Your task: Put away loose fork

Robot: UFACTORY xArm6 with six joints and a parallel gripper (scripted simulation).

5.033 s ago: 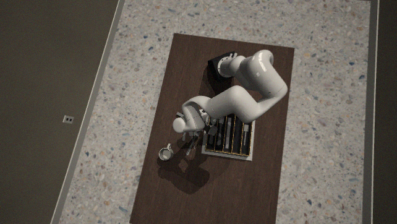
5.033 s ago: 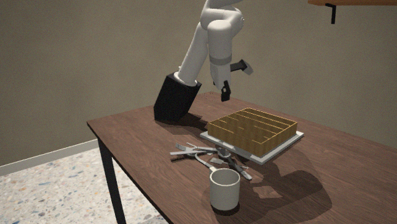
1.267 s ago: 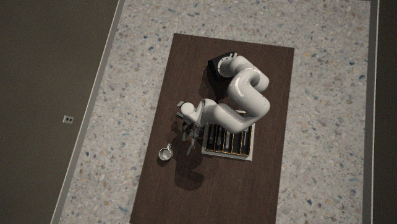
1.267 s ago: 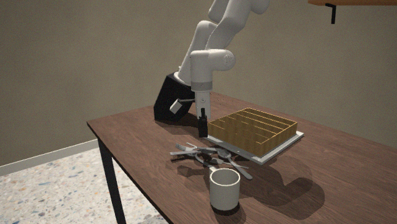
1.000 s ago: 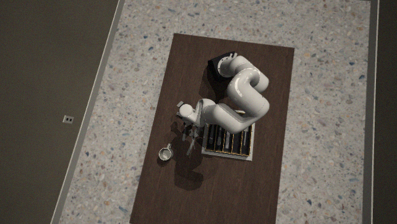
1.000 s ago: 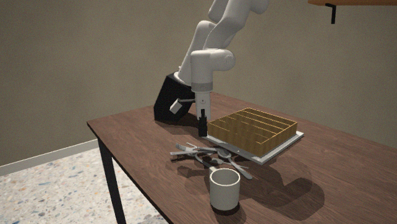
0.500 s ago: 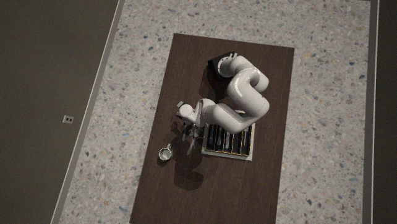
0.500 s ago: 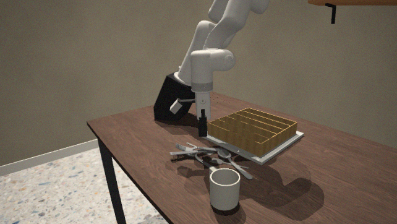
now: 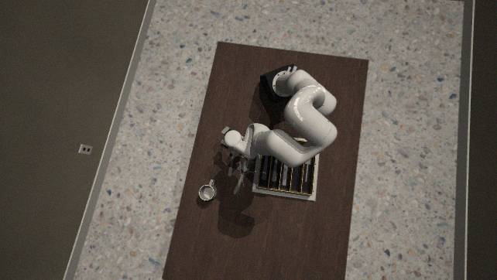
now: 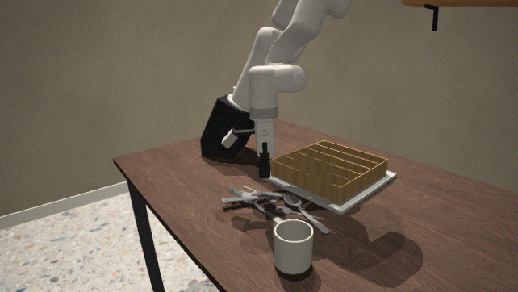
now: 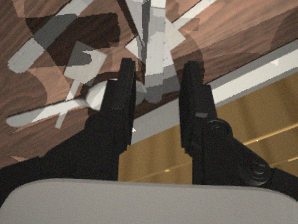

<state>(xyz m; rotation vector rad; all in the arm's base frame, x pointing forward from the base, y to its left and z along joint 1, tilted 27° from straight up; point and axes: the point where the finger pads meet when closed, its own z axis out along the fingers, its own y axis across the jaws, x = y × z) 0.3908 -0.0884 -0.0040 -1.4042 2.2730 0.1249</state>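
Note:
A pile of loose cutlery lies on the dark wooden table just in front of the wooden slotted tray. It holds forks and spoons that cross each other; one fork lies at the pile's left edge. My gripper points straight down by the tray's near left corner, low over the far end of the pile. In the wrist view my fingers stand narrowed but apart, and a pale handle runs under the gap. Nothing is clamped between them. From above, the tray shows cutlery in its slots, partly hidden by my arm.
A white mug stands on the table in front of the pile, and it also shows from above. The tray sits on a white mat. My black base is behind the gripper. The table's left edge is close.

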